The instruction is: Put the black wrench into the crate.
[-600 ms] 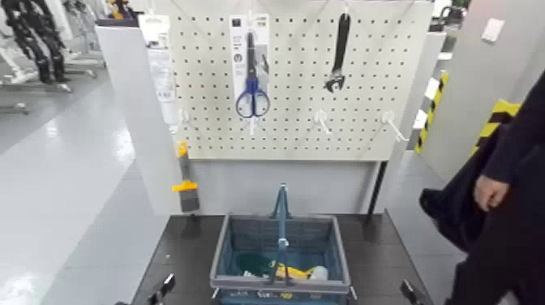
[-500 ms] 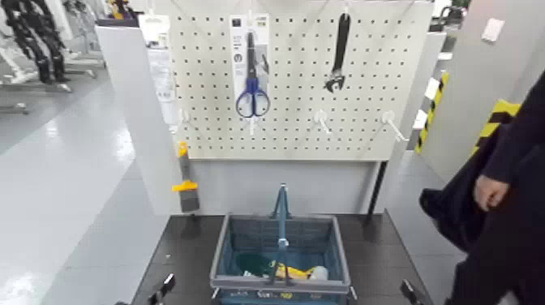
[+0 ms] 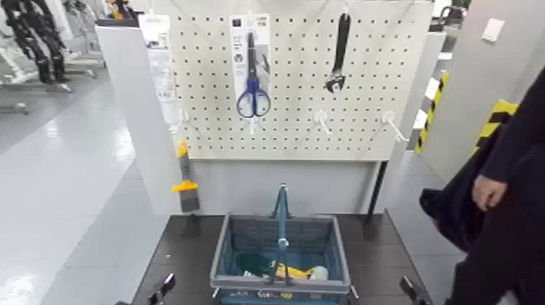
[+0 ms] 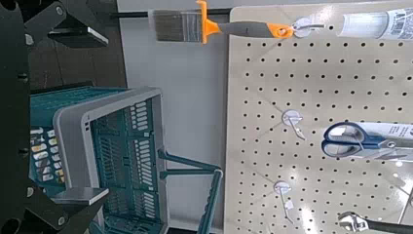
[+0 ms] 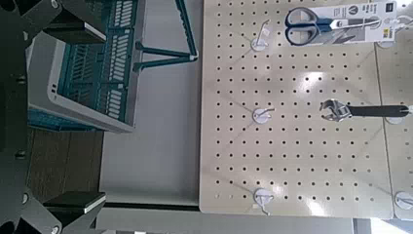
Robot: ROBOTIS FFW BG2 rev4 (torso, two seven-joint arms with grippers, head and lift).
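Head view gives me the wrench [image 3: 338, 57] hanging on the upper right of the pegboard [image 3: 292, 89], handle up and jaw head down, strung from a hook so it comes off whole. The scissors [image 3: 253, 89] on their white card hang beside it, to its left. My right end effector [image 3: 412, 290] waits low, right of the crate [image 3: 337, 251], spread wide with nothing in it; the left end effector [image 3: 165, 288] stands low on the other side, also open and empty.

The crate sits upright below the board, open side up, presumably so a tool can be lowered straight in. Its hoop handle [image 3: 283, 215] stands raised across the opening, so I would carry the wrench in to one side of it. Something yellow and white already lies inside. A brush [image 3: 187, 178] hangs at the board's lower left, bristles down.

Under the crate is a dark surface [image 3: 180, 243]. Pale, glossy floor [image 3: 73, 178] spreads off to the left, with dark machinery [image 3: 36, 40] at the far end. A person in dark clothes stands close on the right, one hand [image 3: 489, 192] hanging down; I'd judge the right arm should reach up slowly with them there. The job looks to be at its start: reach, grip, unhook.
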